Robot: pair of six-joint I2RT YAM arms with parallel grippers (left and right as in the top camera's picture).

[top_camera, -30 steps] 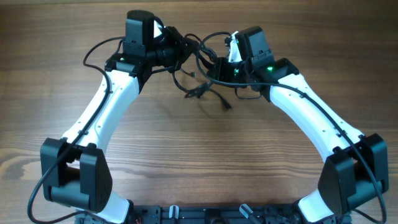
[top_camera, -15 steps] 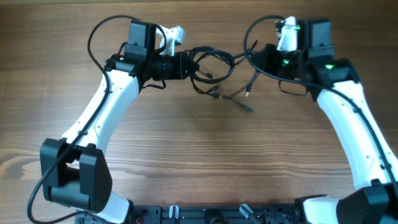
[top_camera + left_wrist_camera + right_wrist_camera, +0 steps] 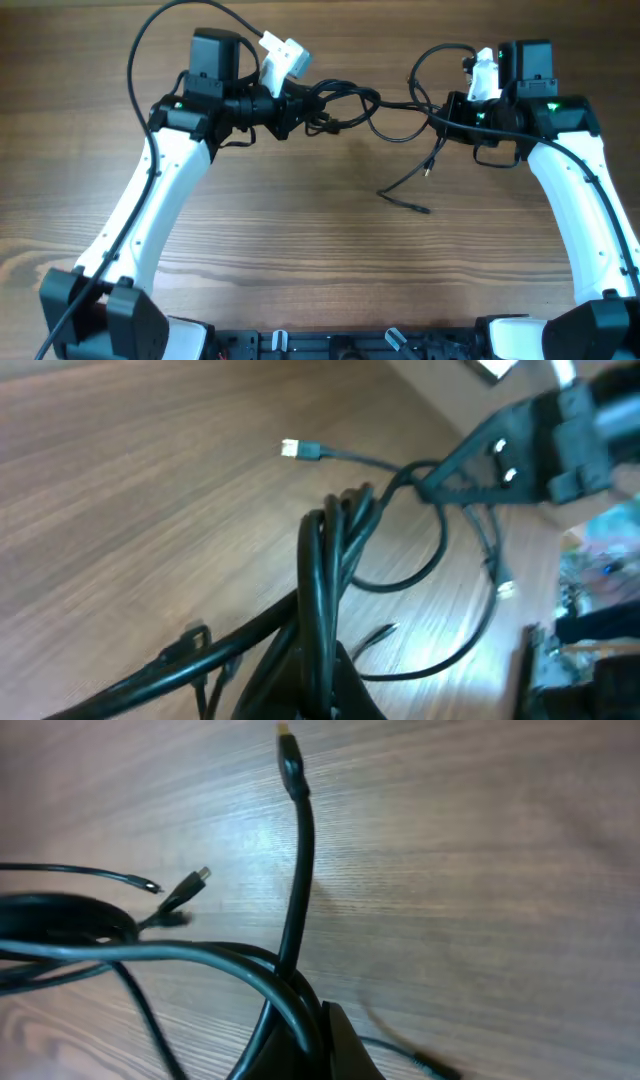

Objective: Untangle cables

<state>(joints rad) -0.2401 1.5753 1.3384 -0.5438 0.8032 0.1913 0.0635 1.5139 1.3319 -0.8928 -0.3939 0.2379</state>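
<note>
Status: left gripper [image 3: 298, 106] is clenched on the looped bundle of cables [image 3: 340, 98]. The bundle sticks out just past its fingertips toward the other arm, lifted off the table [image 3: 300, 260]. Right gripper [image 3: 450, 118] is also clamped, on a couple of strands leaving ahead of its tips. One bridge strand [image 3: 400, 136] sags between the two grippers, slack. Below the right gripper a short tail [image 3: 433, 158] hangs free. A long tail [image 3: 384, 191] runs down from that gripper, and its end lies on the wood, well apart from both grippers.

Risks, my read:
- Spreading the arms wider takes out the sag. If the bridge strand passes through the loops at the left gripper, the pull cinches the knot instead of freeing it.
- A plug head can hook on a loop while being drawn through. A hard pull then strains the cord or yanks it out of the pinch.
- Both grips are on thin round cords, so slip under side load looks likely.
- The long tail, dragging on the wood, could swing back into the bundle.

Counts:
- Two arms, two grippers, both loaded.
- Left wrist view: three plug ends clear of the bundle, one a silver plug [image 3: 292, 449].
- Right wrist view: at least four ends, one a gold-tipped plug [image 3: 284, 734].
- Loop strands at the left gripper: at least three. Exact cable count can't be told because they overlap.
</note>
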